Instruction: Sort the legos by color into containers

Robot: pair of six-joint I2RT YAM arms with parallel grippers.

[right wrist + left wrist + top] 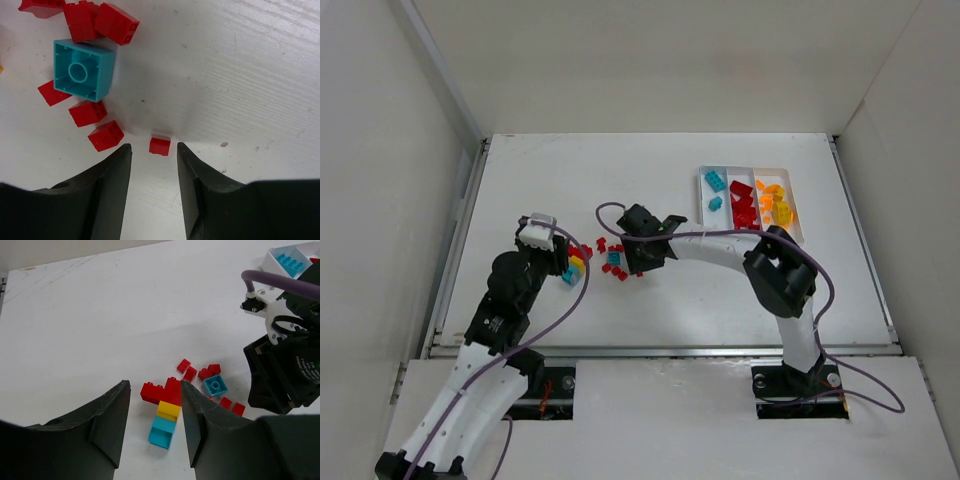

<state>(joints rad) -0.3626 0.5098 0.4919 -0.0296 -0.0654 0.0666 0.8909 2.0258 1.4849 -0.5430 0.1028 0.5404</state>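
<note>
The legos (611,258) lie loose on the table between my two grippers, mostly small red pieces. My left gripper (154,385) is open well above the table, its fingers pointing towards a joined stack: a red brick (162,391), a yellow one (169,410) and a teal one (162,431). In the top view that gripper (568,266) sits at the pile's left edge. My right gripper (153,147) is open too, with one tiny red piece (160,146) on the table between its tips, untouched. The containers (742,167) stand at the back right.
A teal square brick (83,70) and several red pieces (95,125) lie just left of my right gripper. The tray holds teal (715,185), red (743,203) and orange (775,203) pieces in separate compartments. My right arm's black wrist (287,375) is close on the left gripper's right.
</note>
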